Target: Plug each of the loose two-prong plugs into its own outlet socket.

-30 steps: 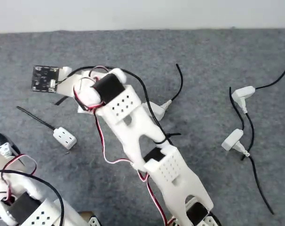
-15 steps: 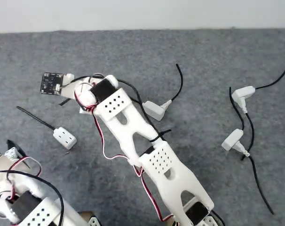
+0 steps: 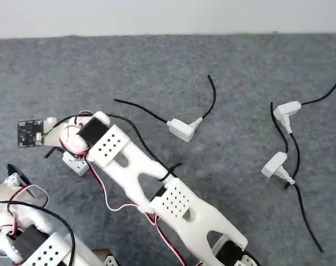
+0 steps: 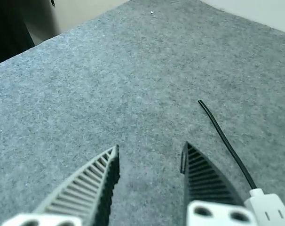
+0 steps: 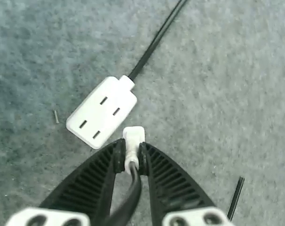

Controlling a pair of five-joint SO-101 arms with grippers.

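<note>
Plug pinched in right hand, prongs out of sight, beside socket; left hand spread.

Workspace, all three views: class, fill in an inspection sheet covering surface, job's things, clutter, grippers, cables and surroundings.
Surface: grey felt mat, flat.
Job's things: white outlet socket lying slots up; white plug close beside it, not inserted; lone connector mid-mat; upper connector and lower connector lying apart from the arms.
Clutter: small dark sliver by the socket.
Grippers: right gripper shut on the plug; left gripper open, holding nothing.
Cables: black leads trail loose from the connectors.
Surroundings: pale wall behind the mat.
</note>
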